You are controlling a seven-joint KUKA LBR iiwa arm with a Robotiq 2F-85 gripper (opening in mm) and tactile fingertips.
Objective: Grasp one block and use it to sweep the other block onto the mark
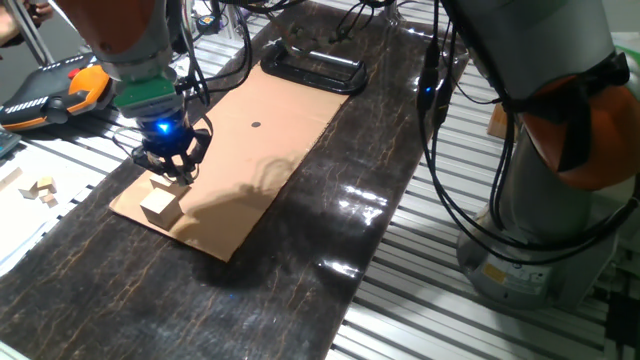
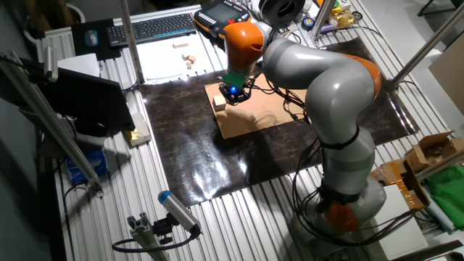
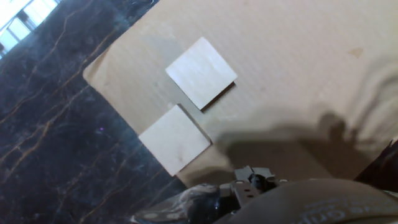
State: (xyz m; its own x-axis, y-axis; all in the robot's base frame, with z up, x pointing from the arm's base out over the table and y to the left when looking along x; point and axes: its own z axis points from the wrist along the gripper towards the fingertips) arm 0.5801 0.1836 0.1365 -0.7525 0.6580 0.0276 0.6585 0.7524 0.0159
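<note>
the gripper (image 1: 170,168) hangs just above two blocks at the cardboard's (image 1: 290,120) near corner, arm reaching down steeply. i cannot tell whether its jaws are parted. best to centre over one block (image 3: 201,72), square to its sides, clear of the other block (image 3: 175,139). the mark (image 1: 256,125) sits mid-cardboard, well apart.

Two fixed cameras overlook the cardboard (image 1: 250,150) from different sides; hand camera looks straight down, close.

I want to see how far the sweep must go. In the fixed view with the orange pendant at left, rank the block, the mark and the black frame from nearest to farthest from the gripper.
1. Block, right below the gripper, near the cardboard's corner.
2. Mark, mid-cardboard.
3. Black frame, past the cardboard's far end.
</note>
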